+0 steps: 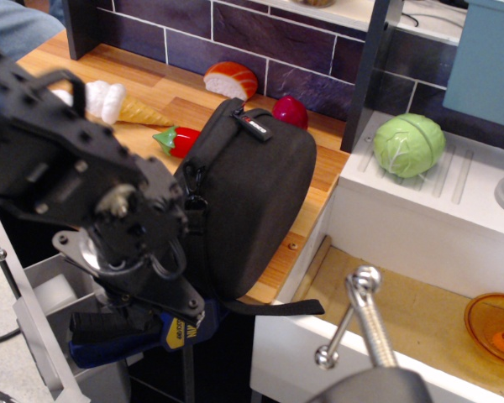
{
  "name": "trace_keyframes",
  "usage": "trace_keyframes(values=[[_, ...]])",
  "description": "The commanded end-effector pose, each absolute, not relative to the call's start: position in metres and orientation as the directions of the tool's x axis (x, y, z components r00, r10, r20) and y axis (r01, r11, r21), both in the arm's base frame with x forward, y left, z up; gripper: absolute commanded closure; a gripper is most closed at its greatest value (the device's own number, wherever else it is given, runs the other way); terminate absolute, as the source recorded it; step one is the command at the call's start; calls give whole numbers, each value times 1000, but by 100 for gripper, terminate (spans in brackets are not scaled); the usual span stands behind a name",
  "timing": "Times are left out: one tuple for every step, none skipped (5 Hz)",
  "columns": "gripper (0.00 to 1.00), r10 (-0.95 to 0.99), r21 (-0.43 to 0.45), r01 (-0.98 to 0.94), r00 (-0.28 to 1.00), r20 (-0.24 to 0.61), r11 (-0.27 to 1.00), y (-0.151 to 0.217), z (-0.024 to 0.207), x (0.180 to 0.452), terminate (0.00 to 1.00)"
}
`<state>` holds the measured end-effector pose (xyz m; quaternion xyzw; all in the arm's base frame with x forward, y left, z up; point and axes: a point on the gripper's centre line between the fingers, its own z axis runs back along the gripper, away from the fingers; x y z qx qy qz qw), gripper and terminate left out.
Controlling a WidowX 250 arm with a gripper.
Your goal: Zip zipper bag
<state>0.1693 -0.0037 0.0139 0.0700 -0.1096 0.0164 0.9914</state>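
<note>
The zipper bag (256,201) is a large rounded black fabric case standing on its side at the front edge of the wooden counter (323,168). Its small red-marked label (254,124) is on top. Its black strap (273,307) hangs below the counter edge. The zipper line runs down the left side by a dark pull (193,180). No lime-green tab shows. My gripper (139,306) is at the lower left, blurred, just left of and below the bag's lower corner. Its fingers are hidden under the wrist plate.
A blue clamp (164,329) grips the counter edge under the bag. A red pepper (178,139), an ice-cream cone (118,102), a sushi piece (231,80) and a red ball (291,111) lie behind. At the right are a cabbage (409,144), a faucet (365,319) and an orange bowl (494,327).
</note>
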Motion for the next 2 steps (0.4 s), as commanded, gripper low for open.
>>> trace_keyframes(values=[[100, 3, 164, -41, 974, 229, 986, 2, -8, 173, 0], [100, -3, 148, -31, 974, 224, 988, 4, -9, 167, 100]])
